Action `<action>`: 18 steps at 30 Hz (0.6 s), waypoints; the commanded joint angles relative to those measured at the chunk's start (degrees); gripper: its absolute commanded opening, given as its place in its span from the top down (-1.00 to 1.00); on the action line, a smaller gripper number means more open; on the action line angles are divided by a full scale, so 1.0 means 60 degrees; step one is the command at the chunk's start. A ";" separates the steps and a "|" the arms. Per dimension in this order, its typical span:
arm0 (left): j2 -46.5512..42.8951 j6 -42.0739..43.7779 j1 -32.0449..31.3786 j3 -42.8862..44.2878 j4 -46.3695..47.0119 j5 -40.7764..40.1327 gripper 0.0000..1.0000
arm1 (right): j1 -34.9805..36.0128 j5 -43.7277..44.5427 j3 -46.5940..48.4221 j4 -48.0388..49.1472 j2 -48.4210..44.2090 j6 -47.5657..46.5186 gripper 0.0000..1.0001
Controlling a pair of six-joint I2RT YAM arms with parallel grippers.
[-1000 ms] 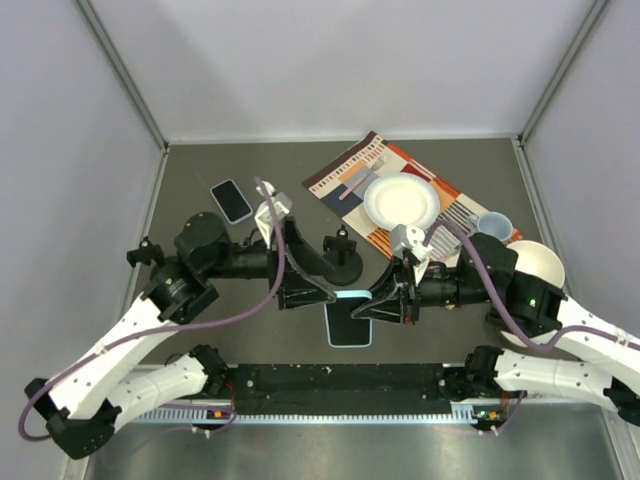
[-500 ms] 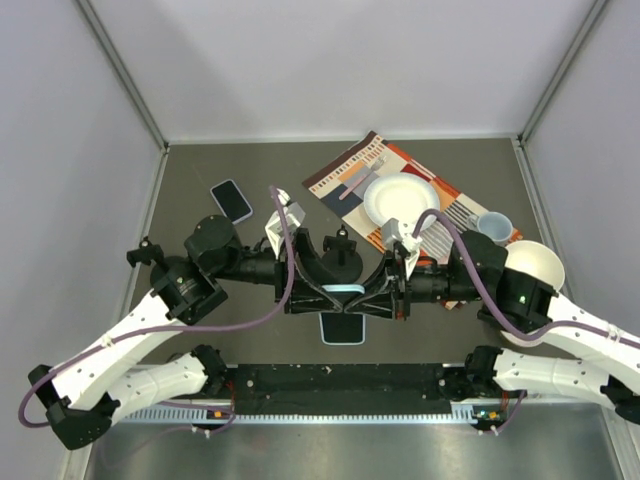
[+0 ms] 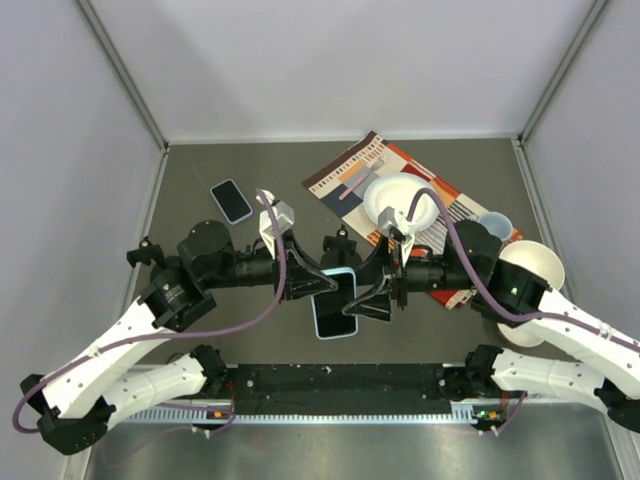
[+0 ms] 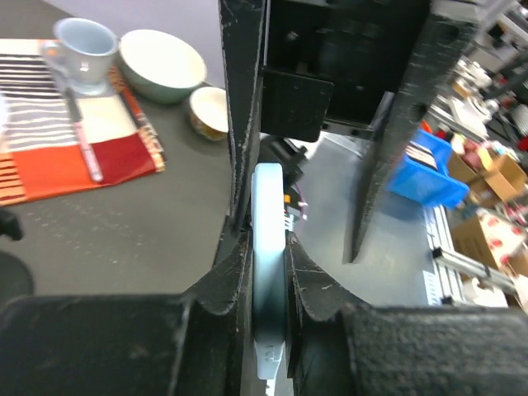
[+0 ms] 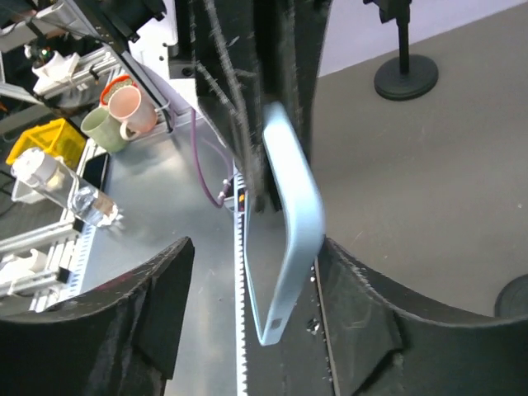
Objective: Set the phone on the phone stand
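Two claws meet above the near counter (image 3: 430, 340): the left claw (image 4: 269, 289) is clamped on the phone (image 3: 335, 305) by its front and back faces, holding it aloft, probably so its back can seat. The right claw (image 5: 256, 247) brackets it, fingers spread, gripping nothing. Just beyond, the phone stand (image 3: 340, 245) stands unloaded.

Dark grey tabletop (image 3: 250, 165), matte, evenly lit. Pale grey back wall (image 3: 340, 60) and side walls (image 3: 50, 150) close it in. Silver metal posts (image 3: 122, 72) at back corners. Beyond near edge, blue bin (image 4: 422, 169), cardboard boxes (image 4: 502, 177).
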 commanded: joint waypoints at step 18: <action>-0.0765 -0.1785 0.0058 -0.0360 0.1997 -0.0785 1.00 | -0.0098 -0.2045 -0.1568 0.4288 0.0298 0.1733 0.34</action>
